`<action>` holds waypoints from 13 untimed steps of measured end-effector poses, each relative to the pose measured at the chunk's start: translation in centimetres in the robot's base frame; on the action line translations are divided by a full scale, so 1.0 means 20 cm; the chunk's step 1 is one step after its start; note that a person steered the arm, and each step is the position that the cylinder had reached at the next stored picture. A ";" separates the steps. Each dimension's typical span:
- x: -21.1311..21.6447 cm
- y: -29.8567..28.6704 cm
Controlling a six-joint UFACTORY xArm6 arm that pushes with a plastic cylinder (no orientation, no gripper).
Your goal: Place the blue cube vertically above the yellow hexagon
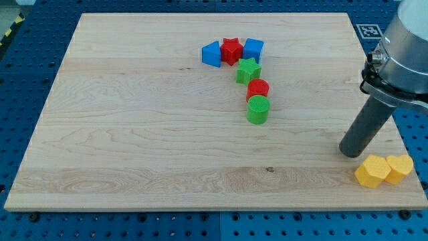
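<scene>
tip (350, 151) above yellow hexagon (371, 172), blue cube (253, 49) far

Place: a robotics lab bench
Signs: blue perforated mounting plate (40, 27) under a wooden board (134, 134); printed marker tag (369, 30) far right; robot arm (401, 60)

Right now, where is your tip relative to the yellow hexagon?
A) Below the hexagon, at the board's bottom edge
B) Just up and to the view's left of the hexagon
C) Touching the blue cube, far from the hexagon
B: my tip rests on the board just above and left of the yellow hexagon, far from the blue cube.
</scene>
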State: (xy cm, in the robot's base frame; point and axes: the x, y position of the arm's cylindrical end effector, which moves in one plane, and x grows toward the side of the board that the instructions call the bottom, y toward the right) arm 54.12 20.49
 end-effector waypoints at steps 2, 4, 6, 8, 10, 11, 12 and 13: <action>0.00 -0.32; -0.33 -1.17; -1.10 -1.40; -1.42 -1.11; -1.09 -0.65; -1.03 -0.62; -1.07 -0.65; -0.96 -0.65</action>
State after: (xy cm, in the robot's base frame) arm 34.82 7.54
